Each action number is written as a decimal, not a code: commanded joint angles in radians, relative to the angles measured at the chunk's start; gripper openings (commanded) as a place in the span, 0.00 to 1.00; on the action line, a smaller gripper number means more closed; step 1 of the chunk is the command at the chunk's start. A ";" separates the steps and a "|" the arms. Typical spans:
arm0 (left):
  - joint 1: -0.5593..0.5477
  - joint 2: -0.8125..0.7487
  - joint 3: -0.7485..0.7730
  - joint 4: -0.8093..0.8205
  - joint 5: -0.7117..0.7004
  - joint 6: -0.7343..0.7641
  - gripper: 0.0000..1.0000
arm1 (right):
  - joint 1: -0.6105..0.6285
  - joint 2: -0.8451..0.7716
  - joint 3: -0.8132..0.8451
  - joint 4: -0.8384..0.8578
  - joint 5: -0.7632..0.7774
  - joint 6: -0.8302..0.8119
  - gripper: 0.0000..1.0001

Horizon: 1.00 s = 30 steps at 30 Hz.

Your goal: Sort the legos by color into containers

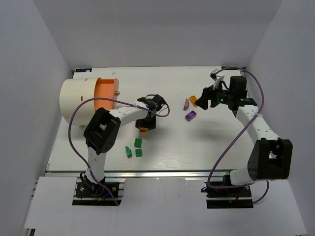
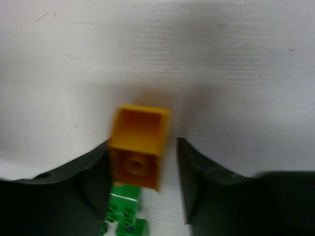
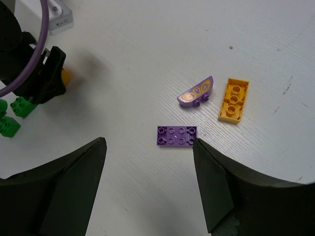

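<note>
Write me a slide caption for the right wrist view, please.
Right claw open above a flat purple brick, with a curved purple piece and an orange plate beyond.

On the white table (image 1: 197, 152) lie a drum (image 1: 78, 98), three green bricks (image 1: 139, 143), two purple bricks (image 1: 190, 115) and an orange brick (image 1: 194, 101).

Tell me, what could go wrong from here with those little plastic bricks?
1. The small orange plastic brick lies tipped, hollow side showing, between the fingers of the closing left gripper. A squeeze could pop it out or knock the green studded bricks close by.
2. The flat purple plastic plate in front of the open right gripper lies flat on the white table, so the fingers may slide off it or bump the curved purple piece nearby.
</note>
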 commanded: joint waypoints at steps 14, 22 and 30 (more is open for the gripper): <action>0.019 -0.350 0.151 0.174 0.165 0.103 0.14 | -0.014 -0.031 -0.019 -0.018 -0.022 -0.052 0.37; 0.131 -0.309 0.579 -0.166 -0.097 0.135 0.13 | -0.004 0.041 0.039 -0.024 -0.014 -0.051 0.20; 0.298 -0.303 0.659 -0.254 -0.143 0.204 0.14 | 0.003 0.066 0.060 -0.027 -0.017 -0.048 0.22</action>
